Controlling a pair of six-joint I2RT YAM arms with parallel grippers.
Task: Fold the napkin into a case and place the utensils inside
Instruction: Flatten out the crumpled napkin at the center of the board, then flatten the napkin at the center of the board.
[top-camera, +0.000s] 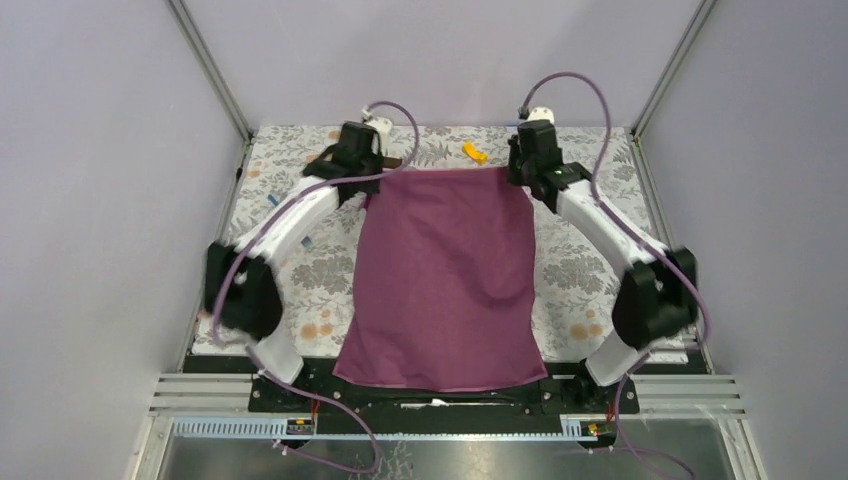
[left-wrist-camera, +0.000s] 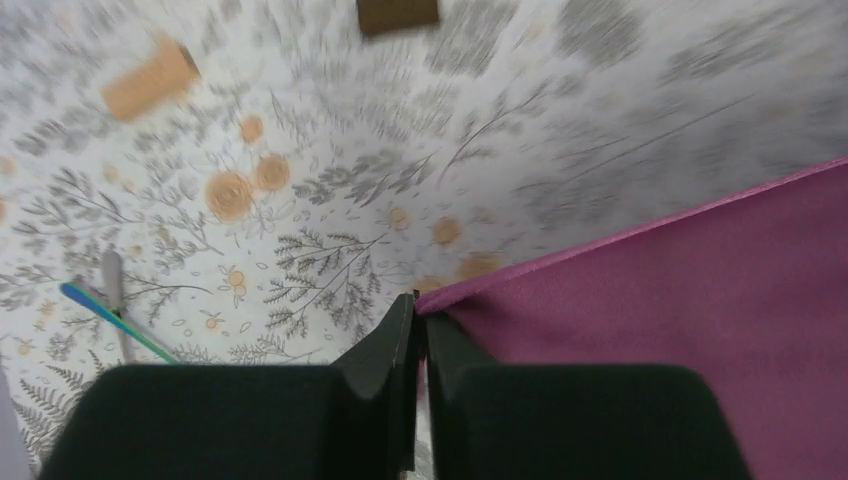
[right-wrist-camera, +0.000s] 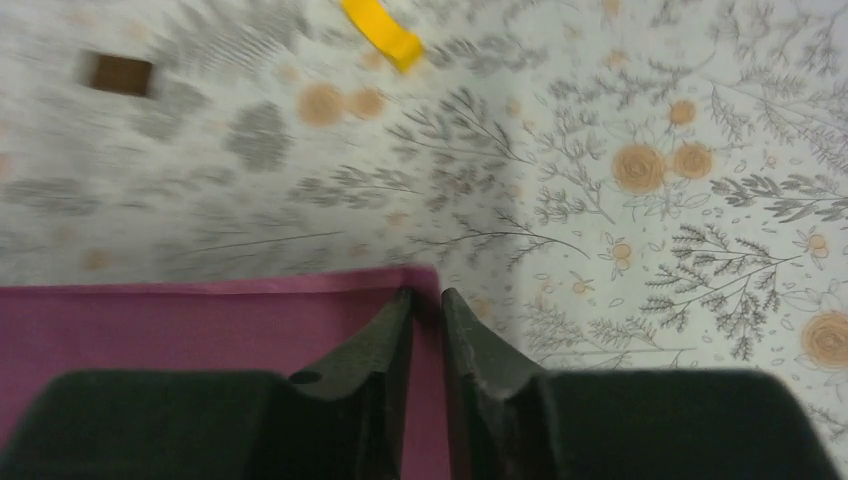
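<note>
The plum napkin (top-camera: 445, 270) hangs spread from the far middle of the table down over the near edge. My left gripper (top-camera: 368, 172) is shut on its far left corner; in the left wrist view the fingertips (left-wrist-camera: 420, 300) pinch the corner of the cloth (left-wrist-camera: 680, 300). My right gripper (top-camera: 515, 172) is shut on the far right corner; in the right wrist view the fingertips (right-wrist-camera: 425, 295) close on the cloth's edge (right-wrist-camera: 180, 320). A slim bluish-handled utensil (left-wrist-camera: 110, 315) lies on the table covering to the left of the napkin, small and blurred. The other utensil is not clearly seen.
A small yellow piece (top-camera: 475, 153) lies at the far edge between the grippers, also in the right wrist view (right-wrist-camera: 380, 32). A small brown block (left-wrist-camera: 397, 14) and an orange-tan cylinder (left-wrist-camera: 150, 78) lie beyond the left gripper. The floral covering (top-camera: 590, 270) spans the table.
</note>
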